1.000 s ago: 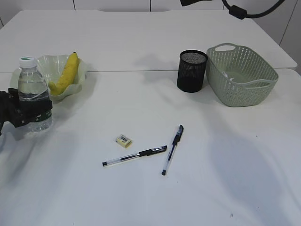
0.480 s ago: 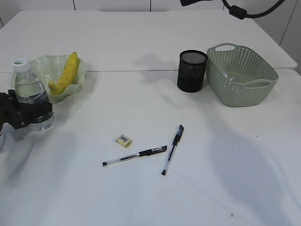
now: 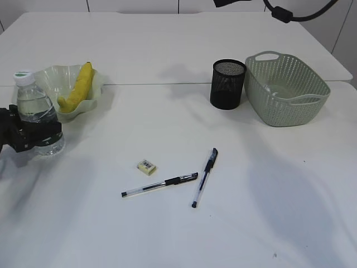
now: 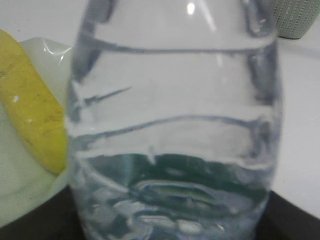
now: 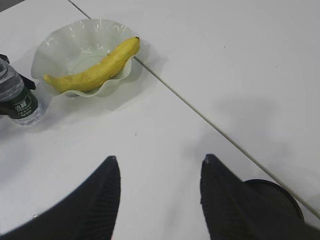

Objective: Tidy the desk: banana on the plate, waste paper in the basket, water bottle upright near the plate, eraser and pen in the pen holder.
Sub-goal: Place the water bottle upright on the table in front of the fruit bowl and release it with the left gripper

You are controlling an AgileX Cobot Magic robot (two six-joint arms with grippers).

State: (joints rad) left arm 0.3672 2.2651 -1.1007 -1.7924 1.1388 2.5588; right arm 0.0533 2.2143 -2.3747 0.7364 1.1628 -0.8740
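**Two pens and eraser loose on table; bottle upright in left gripper by the plate**

Two black-capped clear pens lie near centre: one [image 3: 160, 185] roughly left-right, the other [image 3: 204, 177] angled near-far, its cap end just beside the first pen's cap. Small yellow rectangular eraser [image 3: 146, 166] sits just behind the left-right pen, apart from both.

Left gripper [image 3: 27, 135] is clamped around the lower body of the clear plastic water bottle with pale green cap [image 3: 34, 114]. Bottle stands upright at the far-left edge, just beside the pale green wavy-rimmed plate [image 3: 98, 88]. Left wrist view is filled by the bottle [image 4: 172, 125], blurred; the fingers themselves show only along the bottom.

Yellow banana [image 3: 78, 87] lies on the plate, also seen in the right wrist view [image 5: 92, 70].

Right gripper [image 5: 159, 192] hangs high above the table, fingers [image 5: 102, 197] spread apart, nothing between them.

Black mesh cylindrical pen holder [image 3: 227, 84] stands far right of centre, just beside the sage green woven plastic basket [image 3: 287, 86]. Can't tell what's inside the basket.
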